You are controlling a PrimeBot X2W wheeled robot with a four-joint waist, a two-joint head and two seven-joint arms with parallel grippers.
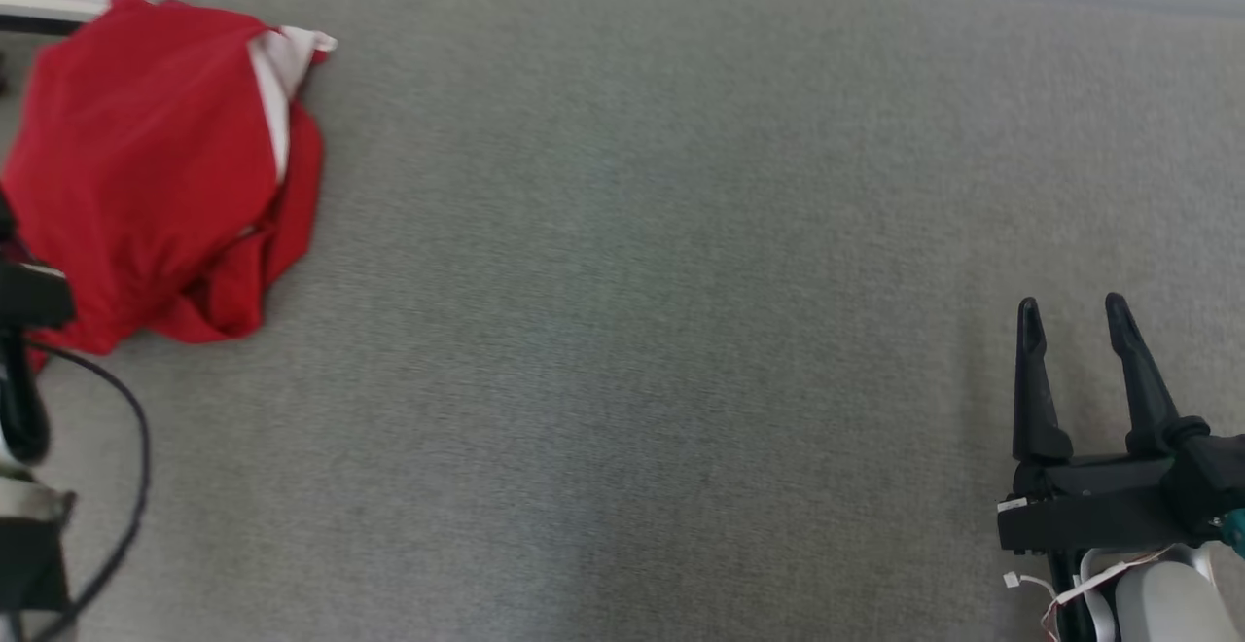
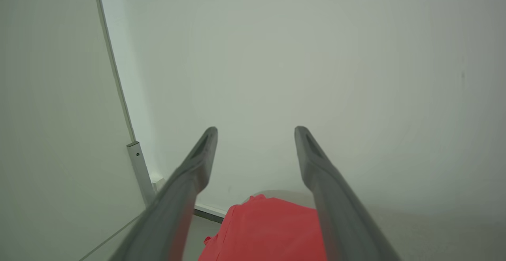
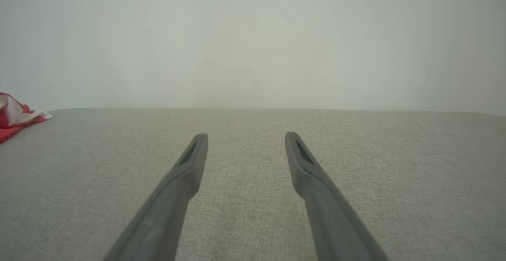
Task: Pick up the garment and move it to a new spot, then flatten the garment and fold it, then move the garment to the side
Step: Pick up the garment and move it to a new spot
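From my head, the red garment (image 1: pixel 146 165) lies bunched up at ten o'clock on the grey worktop (image 1: pixel 632 282). My right gripper (image 1: pixel 1073 316) is at four o'clock, spread wide and holding nothing.

From my left wrist, my left gripper (image 2: pixel 256 134) is spread wide too, with the garment at six o'clock.

From my right wrist, the garment is at nine o'clock, well apart.

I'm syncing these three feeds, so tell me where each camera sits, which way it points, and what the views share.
Head view: on the head, looking down at the grey surface; red garment bunched far left; open right gripper lower right.
Left wrist view: on the left wrist, facing a pale wall; open left gripper, garment at the bottom edge.
Right wrist view: on the right wrist, low, facing across the surface to the wall; its open fingers.
Shared: all three show the garment.
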